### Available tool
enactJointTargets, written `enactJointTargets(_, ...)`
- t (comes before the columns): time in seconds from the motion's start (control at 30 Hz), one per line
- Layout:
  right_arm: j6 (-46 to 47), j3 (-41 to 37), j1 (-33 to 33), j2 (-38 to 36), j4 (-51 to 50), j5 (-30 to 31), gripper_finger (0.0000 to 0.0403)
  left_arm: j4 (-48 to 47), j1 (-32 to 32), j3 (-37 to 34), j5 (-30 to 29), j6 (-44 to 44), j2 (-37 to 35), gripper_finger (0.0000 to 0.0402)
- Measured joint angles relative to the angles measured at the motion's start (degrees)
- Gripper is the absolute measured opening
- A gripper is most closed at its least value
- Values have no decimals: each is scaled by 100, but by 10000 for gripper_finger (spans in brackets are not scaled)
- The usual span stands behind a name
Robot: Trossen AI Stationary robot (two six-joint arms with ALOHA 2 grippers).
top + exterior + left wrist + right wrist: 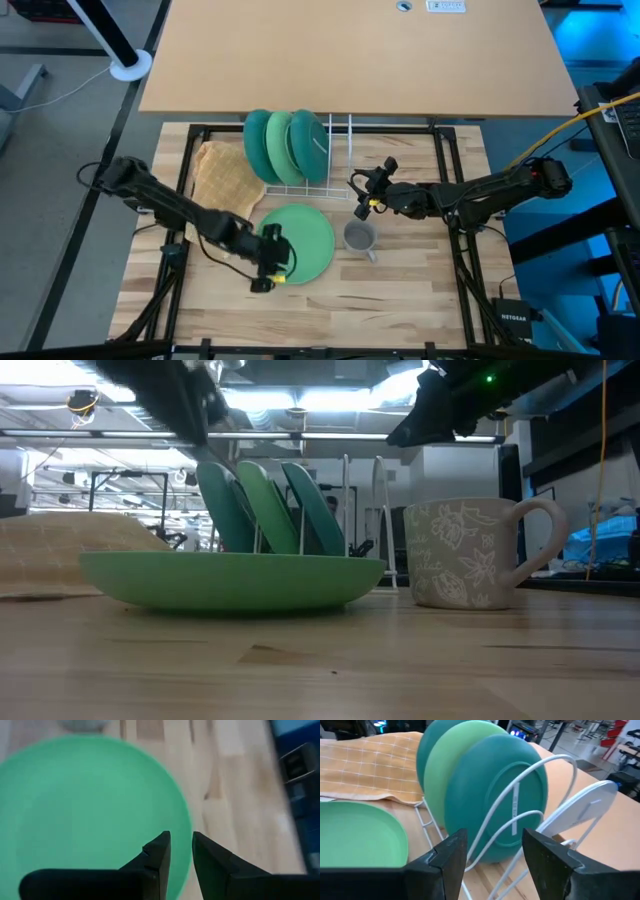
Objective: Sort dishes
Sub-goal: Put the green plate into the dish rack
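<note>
Three plates (285,142) racked upright, green plate (300,240) flat, mug (359,237) beside

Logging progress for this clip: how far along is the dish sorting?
Done: three plates stand in the rack. In hand: left gripper, nearly shut, above the flat green plate. Left: that plate and the mug. Right gripper open near the rack.

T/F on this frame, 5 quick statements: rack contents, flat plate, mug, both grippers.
1. Three plates stand on edge in the white wire rack. True.
2. The light green plate lies flat on the tan cloth. False: it lies on the bare wooden table, beside the cloth.
3. The mug is upright, right of the flat plate. True.
4. The right gripper holds the mug. False: it is open, above the table near the rack.
5. The left gripper is nearly shut above the flat plate. True.
</note>
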Motion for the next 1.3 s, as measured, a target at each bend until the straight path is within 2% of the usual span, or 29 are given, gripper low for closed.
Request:
enactJointTargets(0.17,-1,0,-1,0,-3,-2,195,63,-23,0,-148,-523,620,82)
enactJointTargets(0.3,0,0,-2,0,-4,-3,195,58,-24,-2,-89,-699,890,126)
enactJointTargets(0.43,-1,0,-2,0,-3,-3,195,100,-38,0,303,-631,893,173)
enactJointTargets(0.57,-1,0,-4,0,-3,-8,195,253,-44,7,500,-667,787,199)
enactJointTargets(0.77,-1,0,-4,0,-3,-189,195,356,-176,13,191,-424,883,204)
enactJointTargets(1.0,-1,0,-4,0,-3,-197,195,360,-375,13,126,-115,1239,205)
enactJointTargets(1.17,-1,0,-4,0,-7,-196,195,364,-420,13,-338,121,1549,205)
enactJointTargets(1.3,-1,0,-4,0,-8,-197,195,362,-414,11,-363,151,1774,205)
